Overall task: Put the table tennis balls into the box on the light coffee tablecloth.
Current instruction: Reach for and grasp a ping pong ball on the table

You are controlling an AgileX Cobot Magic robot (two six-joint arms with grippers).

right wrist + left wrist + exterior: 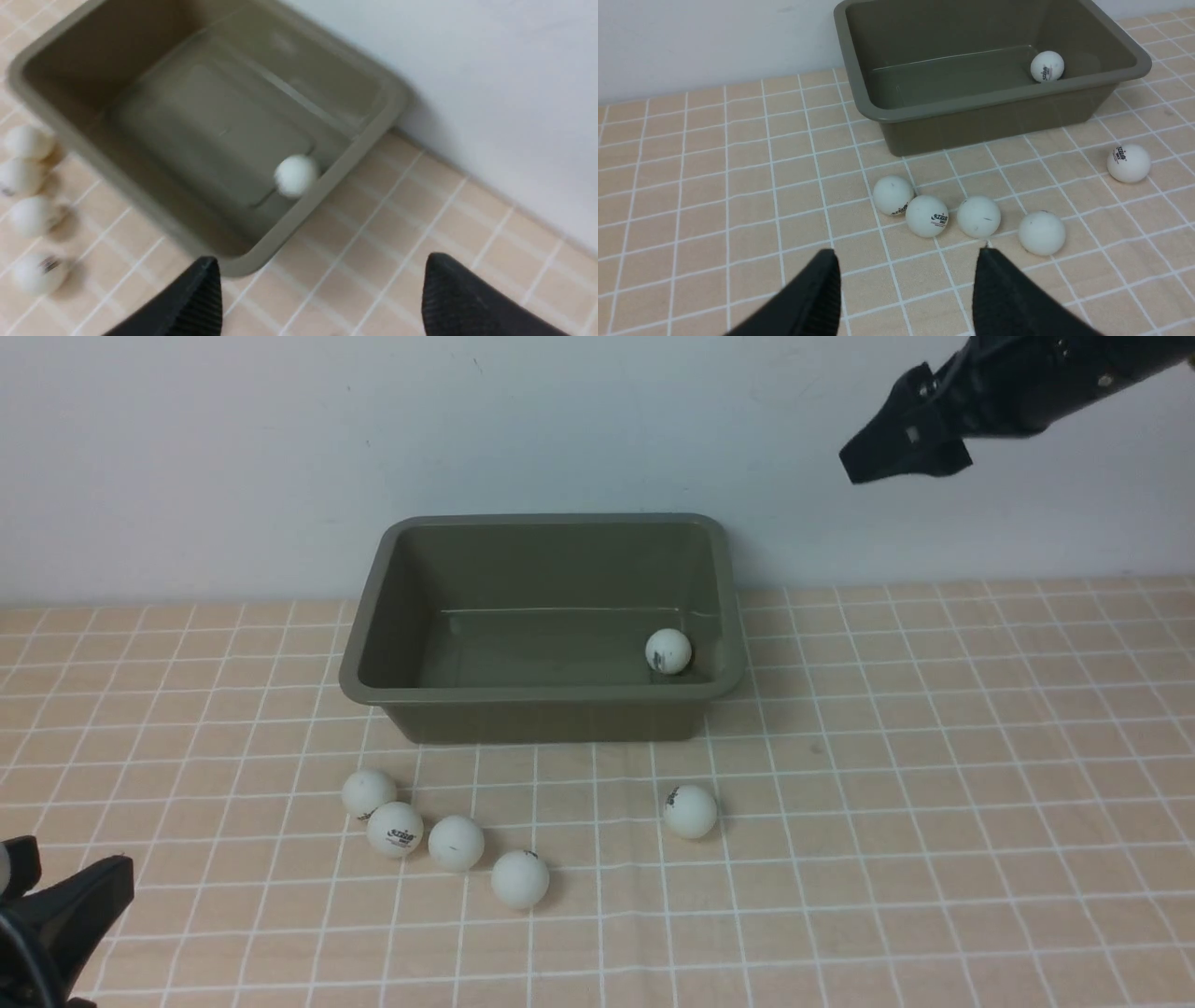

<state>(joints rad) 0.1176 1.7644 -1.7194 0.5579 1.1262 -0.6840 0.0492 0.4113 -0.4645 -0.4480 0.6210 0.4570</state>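
The olive-green box (541, 719) stands on the light coffee tablecloth (934, 803) near the back wall. One white ball (668, 651) lies inside it at its right end; it also shows in the left wrist view (1047, 66) and, blurred, in the right wrist view (295, 175). Several balls lie on the cloth in front of the box: a curved row at the left (394, 829) and one apart at the right (690, 811). My left gripper (908, 254) is open and empty, high at the front left (65, 877), short of the row. My right gripper (321, 259) is open and empty, high at the back right (873, 462).
A pale wall runs right behind the box (994, 123). The cloth reaches the left, right and bottom frame edges, with bare cloth to the right of the box and at the front right. The right wrist view is motion-blurred.
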